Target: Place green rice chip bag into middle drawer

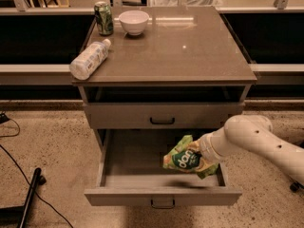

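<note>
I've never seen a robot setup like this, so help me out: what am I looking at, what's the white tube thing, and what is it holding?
This is one picture from a single camera looking down at the front of a small cabinet; where the camera sits isn't known. The white tube coming in from the right is the robot's arm. At its end is the gripper, a two-finger clamp, mostly hidden behind the green rice chip bag that its jaws hold over the inside of the open middle drawer. The upper drawer is closed. On the cabinet top, a green soda can and a white bowl stand at the back, and a plastic bottle lies on its side near the left edge.
</note>
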Action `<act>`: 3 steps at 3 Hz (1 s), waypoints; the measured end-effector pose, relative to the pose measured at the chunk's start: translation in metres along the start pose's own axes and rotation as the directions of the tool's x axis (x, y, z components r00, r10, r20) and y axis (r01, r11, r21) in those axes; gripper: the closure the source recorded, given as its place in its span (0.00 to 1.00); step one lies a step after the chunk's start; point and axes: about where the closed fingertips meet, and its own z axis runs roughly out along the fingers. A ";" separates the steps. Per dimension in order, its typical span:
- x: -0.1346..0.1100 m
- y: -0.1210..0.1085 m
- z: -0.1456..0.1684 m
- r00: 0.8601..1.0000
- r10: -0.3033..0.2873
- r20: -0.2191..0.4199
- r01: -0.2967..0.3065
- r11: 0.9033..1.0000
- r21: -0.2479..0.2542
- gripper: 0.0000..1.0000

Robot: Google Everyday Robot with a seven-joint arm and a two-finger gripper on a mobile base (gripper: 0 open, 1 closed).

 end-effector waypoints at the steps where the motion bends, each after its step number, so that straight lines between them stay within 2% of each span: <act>1: -0.007 0.008 0.042 1.000 0.011 -0.004 -0.011 1.000 -0.003 0.52; 2: -0.035 0.011 0.074 0.998 0.036 0.050 -0.036 0.999 -0.020 0.28; 3: -0.048 0.004 0.085 0.982 0.125 0.142 -0.130 0.991 0.029 0.05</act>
